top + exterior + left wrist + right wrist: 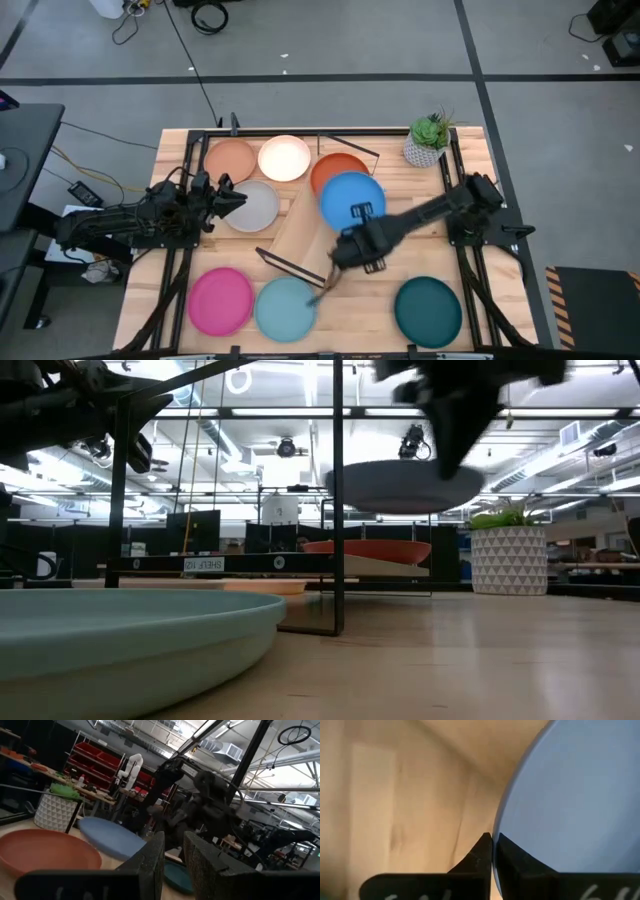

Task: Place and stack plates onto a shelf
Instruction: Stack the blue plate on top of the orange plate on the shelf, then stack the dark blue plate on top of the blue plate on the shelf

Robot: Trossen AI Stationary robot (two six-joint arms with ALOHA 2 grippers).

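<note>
Pinched by its rim between the right gripper's (492,851) closed fingers, the blue plate (352,199) hangs in the air over the shelf (300,236), partly above the orange-red plate (328,167) at the shelf's far end. Left gripper (232,197), fingers narrowly parted, waits over the grey plate (256,208) beside the shelf. With only 1 thin edge gripped, the plate could tilt or slip and strike the plate below.

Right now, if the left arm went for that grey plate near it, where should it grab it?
Probably by the thin rim. The grey plate lies flat on the table, so only its edge gives two fingers something to pinch. The side facing the left gripper looks easiest, since the peach plate and cream plate crowd its far side. The right gripper holds the blue plate the same way.
</note>
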